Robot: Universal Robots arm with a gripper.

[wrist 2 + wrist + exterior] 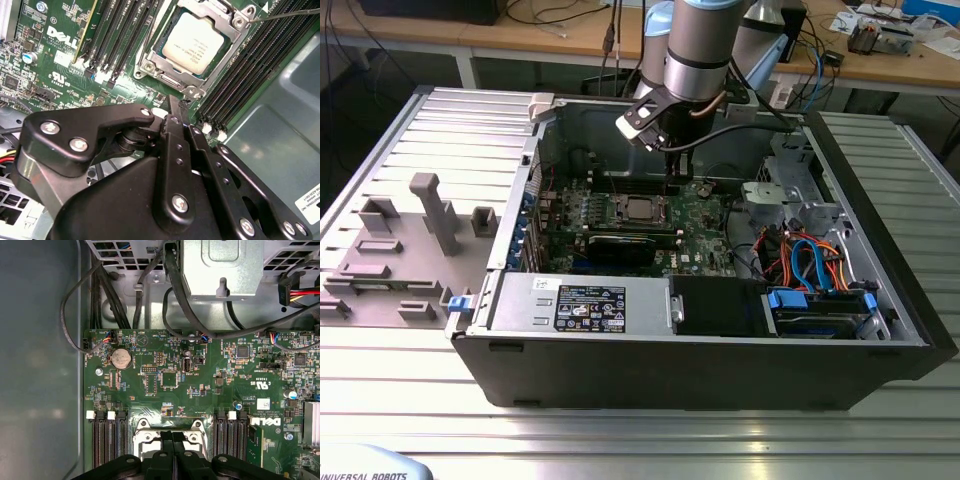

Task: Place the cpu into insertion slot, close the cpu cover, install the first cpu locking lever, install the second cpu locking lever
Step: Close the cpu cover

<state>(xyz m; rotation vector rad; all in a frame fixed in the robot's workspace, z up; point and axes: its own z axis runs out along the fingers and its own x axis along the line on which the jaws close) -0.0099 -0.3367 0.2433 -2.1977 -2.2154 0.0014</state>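
Beside the cpu cover (151, 61), pincer (173, 101) closed narrow, cpu (194, 37) seated inside its frame, memory slots (245, 75) crowding both sides.

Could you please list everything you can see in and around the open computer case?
computer case: one, black, open, on the ribbed metal table
motherboard: one, green, inside the case
cpu: one, silvery, framed by the cpu cover
cpu cover: one, silver, lying around the cpu
memory slots: several, black, either side of the cpu
graphics card: one, black, beside the cpu
coin battery: one, silver, on the motherboard
power supply: one, silver, along the case wall
cables: several, blue and orange, exterior view's right
fixture tray: one, grey, exterior view's left
gripper: one, black, shut, by the cpu cover's edge
arm: one, grey, above the case
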